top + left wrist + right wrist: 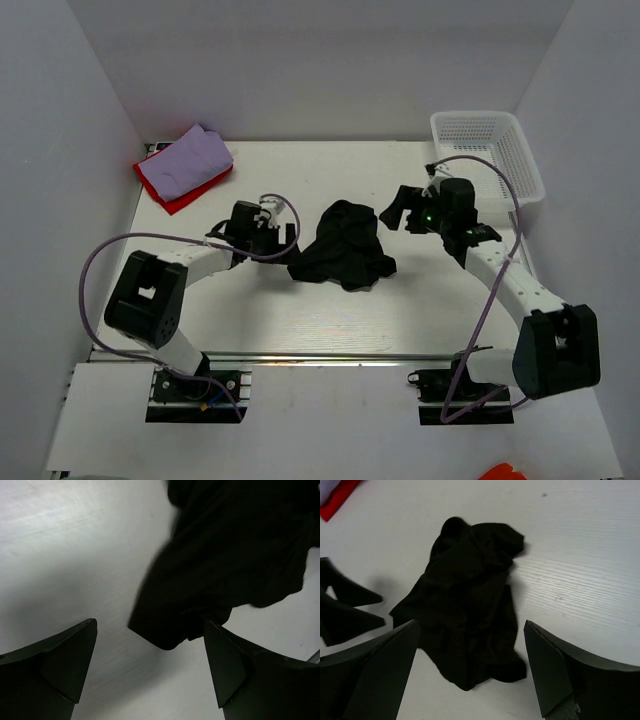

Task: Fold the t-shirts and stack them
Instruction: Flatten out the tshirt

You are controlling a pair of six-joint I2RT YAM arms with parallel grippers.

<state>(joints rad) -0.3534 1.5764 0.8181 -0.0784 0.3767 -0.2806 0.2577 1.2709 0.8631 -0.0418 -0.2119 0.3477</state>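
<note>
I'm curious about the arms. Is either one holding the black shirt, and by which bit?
Nothing is held. The left gripper and the right gripper both stand open, and the black t-shirt lies crumpled between them.

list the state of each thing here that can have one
black t-shirt, crumpled in a heap mid-table, not held
lavender t-shirt, folded, lying on the red one
red t-shirt, flat under the lavender one, far left corner
basket, upright, far right corner
left gripper, open, at the black t-shirt's edge, gripping nothing
right gripper, open, above the black t-shirt, gripping nothing
</note>
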